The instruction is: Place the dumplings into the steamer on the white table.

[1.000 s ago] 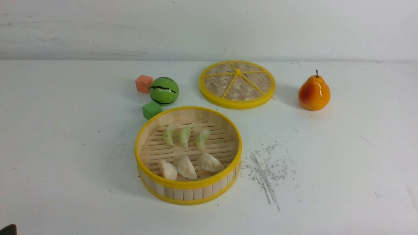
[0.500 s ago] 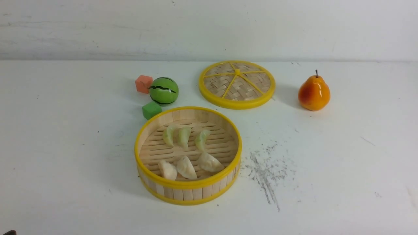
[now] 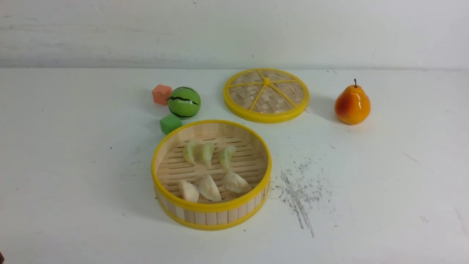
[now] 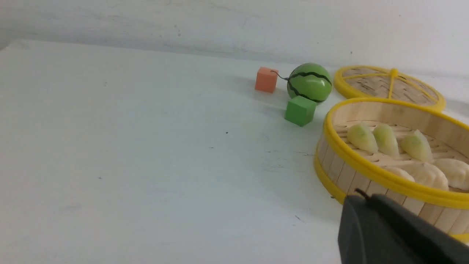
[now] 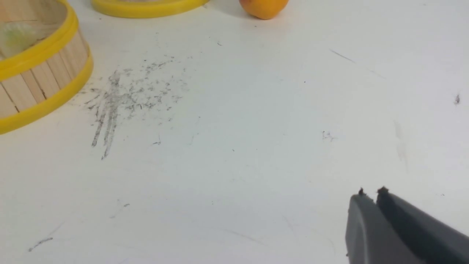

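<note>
All six dumplings (image 3: pixel 210 170) sit inside the steamer (image 3: pixel 211 214), which stands upright near the middle of the white desk (image 3: pixel 73 165): three pale green ones in a row toward the far side of the slatted floor, three cream ones in a row at the near side, some touching their neighbours. Left claw (image 4: pixel 361 200) shows only in the left wrist view, dark fingers pressed together, holding nothing, off to the steamer's near left, well apart from it. Right claw (image 5: pixel 370 196) shows only in the right wrist view, tips together with a thin seam between them, nothing held, over bare desk well apart from the steamer. Woven lid (image 3: pixel 266 94) lies flat behind the steamer, to its right. Green cube (image 3: pixel 170 123) just beside the steamer's far-left rim; toy watermelon (image 3: pixel 184 102) behind the cube, orange cube (image 3: pixel 161 94) next to the watermelon on its left. Pear (image 3: pixel 352 104) upright at far right. Grey scuff marks (image 3: pixel 298 190) on the desk right of the steamer.
</note>
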